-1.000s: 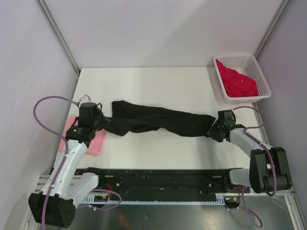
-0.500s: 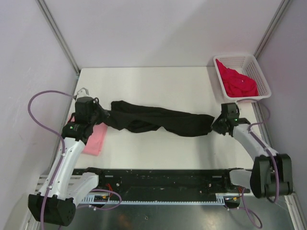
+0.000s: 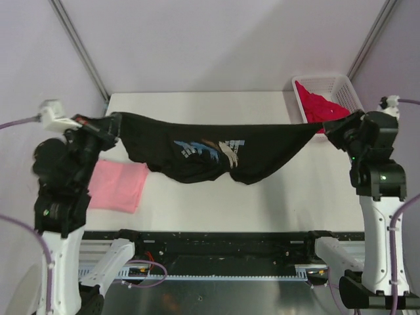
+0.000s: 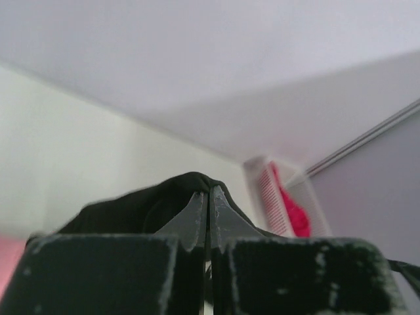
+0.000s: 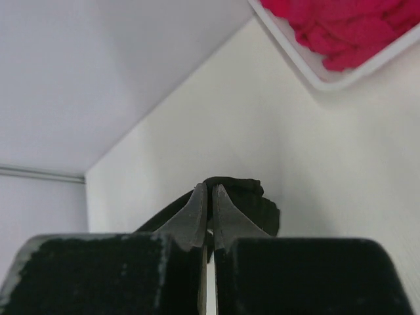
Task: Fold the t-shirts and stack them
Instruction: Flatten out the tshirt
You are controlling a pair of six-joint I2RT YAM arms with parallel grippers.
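The black tee (image 3: pixel 216 154) is pinched thinly at its ends by left gripper (image 4: pixel 209 194) and right gripper (image 5: pixel 209 190); if slipped, it would be dropped crumpled.

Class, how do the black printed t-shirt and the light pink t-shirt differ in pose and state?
The black printed t-shirt hangs stretched between the left gripper and right gripper; the light pink t-shirt lies flat on the white table. The black one spreads wide; the pink one looks folded. Both are cloth.
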